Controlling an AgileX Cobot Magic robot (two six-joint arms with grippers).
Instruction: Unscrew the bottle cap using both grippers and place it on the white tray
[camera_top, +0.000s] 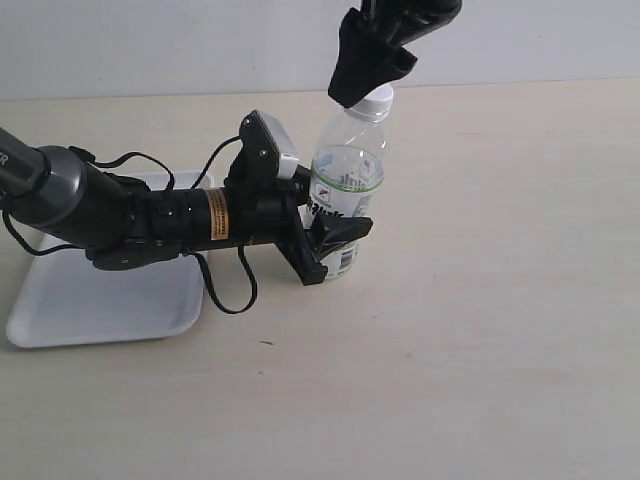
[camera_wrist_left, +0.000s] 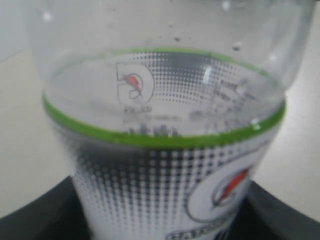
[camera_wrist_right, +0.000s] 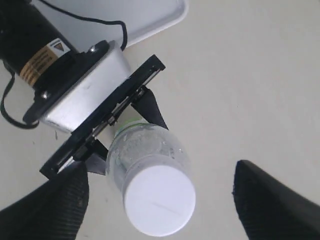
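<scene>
We saw the white tray (camera_top: 100, 310) flat on the desk (camera_top: 500, 350), nearest, at left | left claw (camera_top: 335, 242) was clamped on the lower body of the upright bottle (camera_top: 345, 170), beside the tray | bottle cap (camera_top: 378, 100) sat on the neck | right claw (camera_top: 372, 82) hung over it, jaws wide apart, straddling the cap without touching.

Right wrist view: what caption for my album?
Open right gripper straddles the bottle cap; left gripper clamps the bottle.
</scene>
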